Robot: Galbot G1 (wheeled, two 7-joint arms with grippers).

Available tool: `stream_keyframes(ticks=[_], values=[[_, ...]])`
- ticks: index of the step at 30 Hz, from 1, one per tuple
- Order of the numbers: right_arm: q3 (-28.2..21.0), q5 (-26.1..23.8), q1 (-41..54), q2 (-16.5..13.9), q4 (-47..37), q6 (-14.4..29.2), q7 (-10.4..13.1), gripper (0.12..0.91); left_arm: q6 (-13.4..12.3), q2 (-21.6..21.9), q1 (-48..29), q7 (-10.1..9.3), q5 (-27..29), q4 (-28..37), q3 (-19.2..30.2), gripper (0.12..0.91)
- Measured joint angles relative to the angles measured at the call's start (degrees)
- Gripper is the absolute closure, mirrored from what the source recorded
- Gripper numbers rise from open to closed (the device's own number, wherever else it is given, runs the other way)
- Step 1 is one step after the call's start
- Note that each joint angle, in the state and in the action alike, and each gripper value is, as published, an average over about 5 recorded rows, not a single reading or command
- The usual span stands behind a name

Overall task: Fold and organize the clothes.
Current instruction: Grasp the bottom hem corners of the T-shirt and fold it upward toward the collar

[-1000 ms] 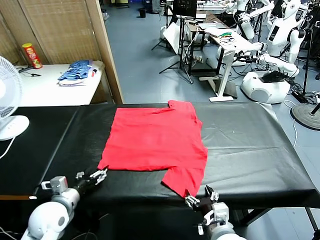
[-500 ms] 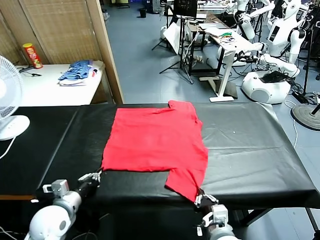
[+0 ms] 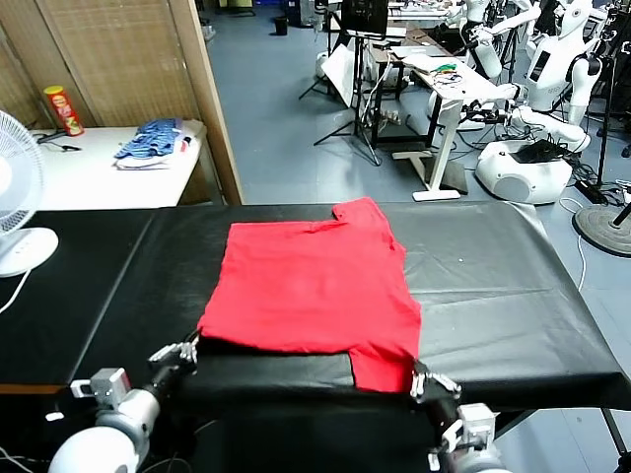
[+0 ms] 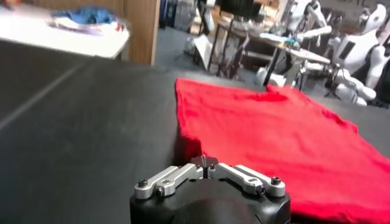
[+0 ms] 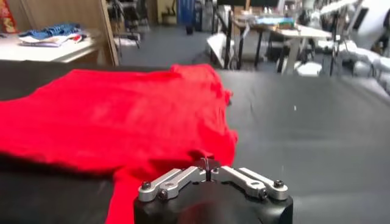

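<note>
I see the soft red T-shirt point(image 3: 314, 288) flat mid-bench point(image 3: 493, 296), black surface bare on both sides. Left claw point(image 3: 189, 347) pinches its near-left corner; right claw point(image 3: 422, 379) pinches the near-right hem.

surface: long table point(image 3: 493, 296) with a black cover, slightly creased toward its right end | on it: red T-shirt point(image 3: 311, 286) spread flat near the middle, reaching from the far edge to the near edge | white fan base point(image 3: 22, 248) at the far left end, seemingly resting on the cover
</note>
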Motion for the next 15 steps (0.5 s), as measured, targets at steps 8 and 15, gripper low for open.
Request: stream_keyframes(ticks=[8, 15], values=[[-2.24, -0.20, 9.53, -0.37, -10.55, 2.31, -1.62, 0.904, -0.31, -0.02, -7.36, -0.83, 2.58, 5.12, 1.03, 0.905], [-3.42, -0.38, 15.52, -0.72, -17.42, 3.11, -2.04, 0.904, -0.58, 0.38, -12.50, -0.50, 4.95, 10.40, 3.25, 0.905]])
